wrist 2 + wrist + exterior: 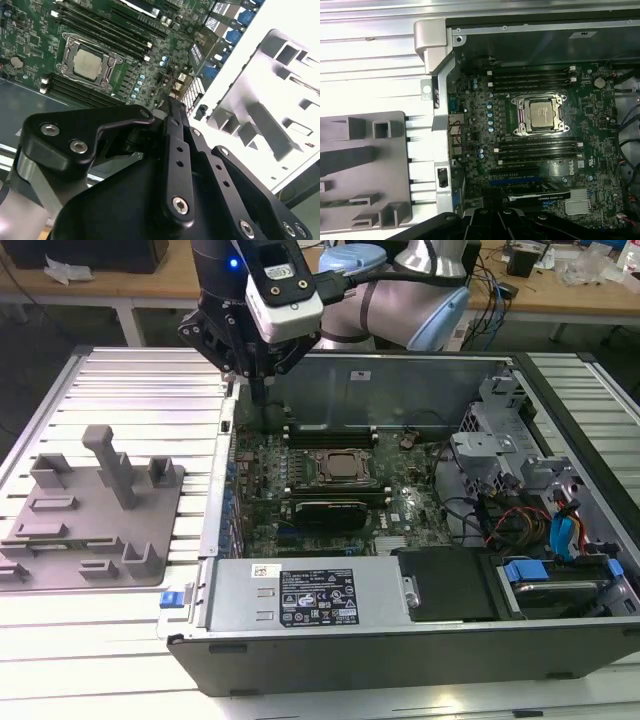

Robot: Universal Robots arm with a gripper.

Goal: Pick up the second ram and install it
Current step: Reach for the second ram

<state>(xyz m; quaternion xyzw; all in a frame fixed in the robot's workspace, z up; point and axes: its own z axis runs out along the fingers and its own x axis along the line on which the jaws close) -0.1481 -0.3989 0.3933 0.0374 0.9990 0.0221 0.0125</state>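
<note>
The gripper (260,390) hangs over the far corner of the open case (380,645), at the exterior view's left, well above the board (400,510). In the second wrist view its links converge and the jaws are drawn together. Inside the case, the processor (543,112) sits in its socket at the middle of the board, with one bank of dark slots (530,80) on one side and another bank (540,150) on the other. Whether the ram is seated in one of those slots cannot be told. A black card (330,510) lies across the board beside the second bank. A silver box (300,600) fills the near wall, and a drive bay (560,575) with blue tabs and a bundle of cables (520,520) sit at the exterior view's right. Beside the case, on the ribbed tabletop (130,390), lies a grey tray (100,540) with upright blocks and a tall post (110,465).
</note>
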